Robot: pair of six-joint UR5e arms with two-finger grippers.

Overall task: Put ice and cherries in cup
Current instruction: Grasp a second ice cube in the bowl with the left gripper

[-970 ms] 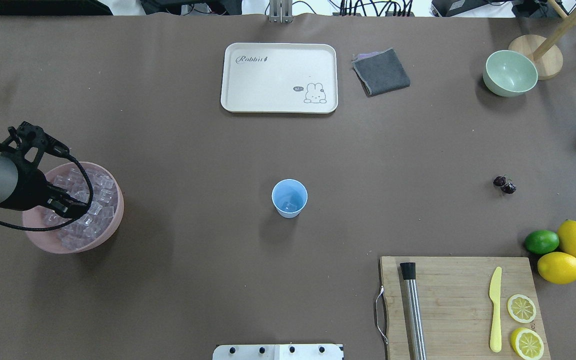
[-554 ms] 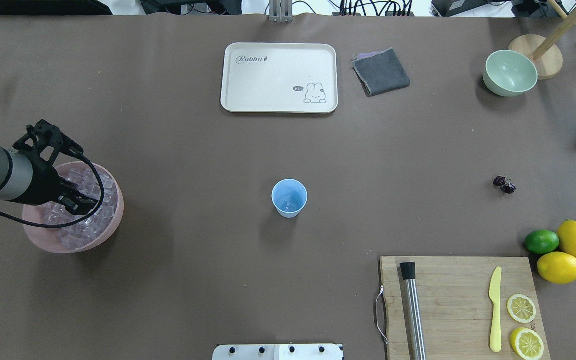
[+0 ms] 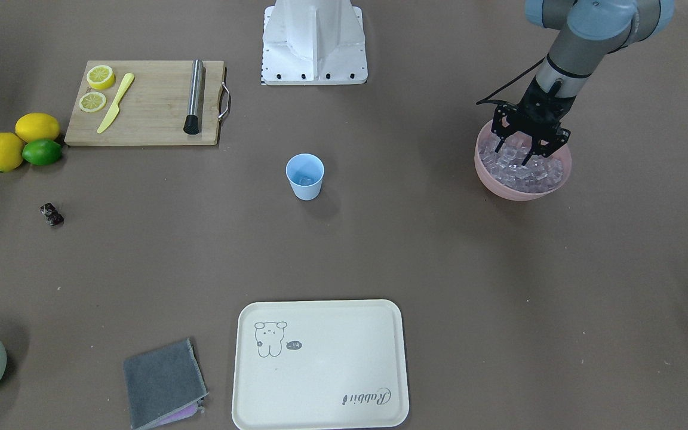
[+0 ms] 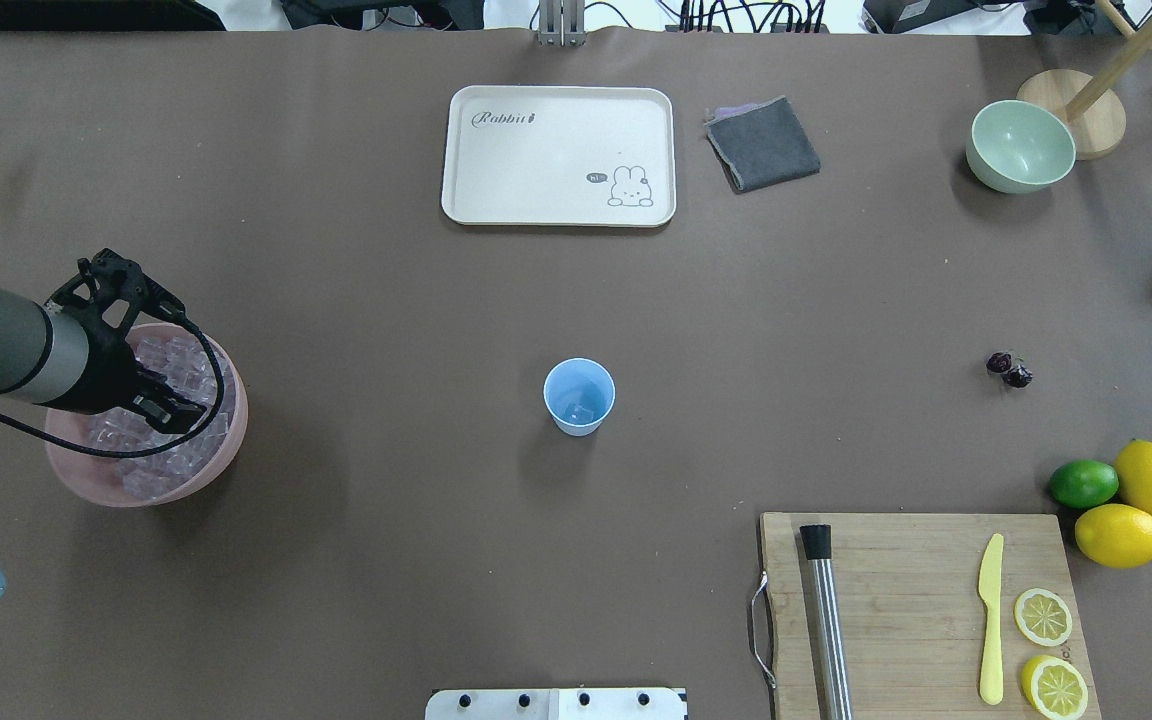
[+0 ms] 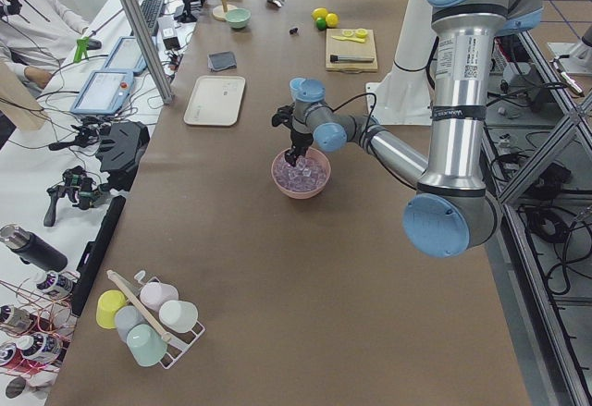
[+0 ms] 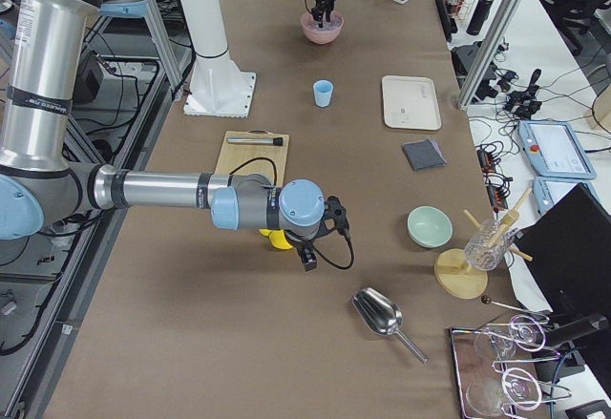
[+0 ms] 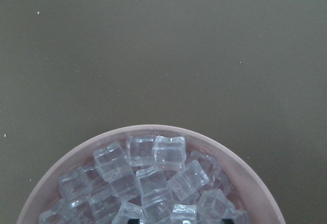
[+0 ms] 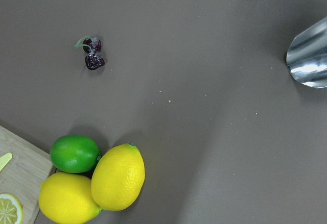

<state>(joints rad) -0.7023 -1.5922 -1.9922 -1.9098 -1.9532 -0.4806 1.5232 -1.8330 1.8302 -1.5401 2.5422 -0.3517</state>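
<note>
Indoors, brown table, cup midway, cluttered workbench alongside

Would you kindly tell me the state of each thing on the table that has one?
cup: upright, a little ice inside
pink bowl: upright, heaped with ice
cherries: on the bare table, not in the cup
left gripper: open, fingers down in the pink bowl
right gripper: open or shut, cannot tell
pale green bowl: upright, empty
tray: empty
lemon slices: cut, face up
</note>
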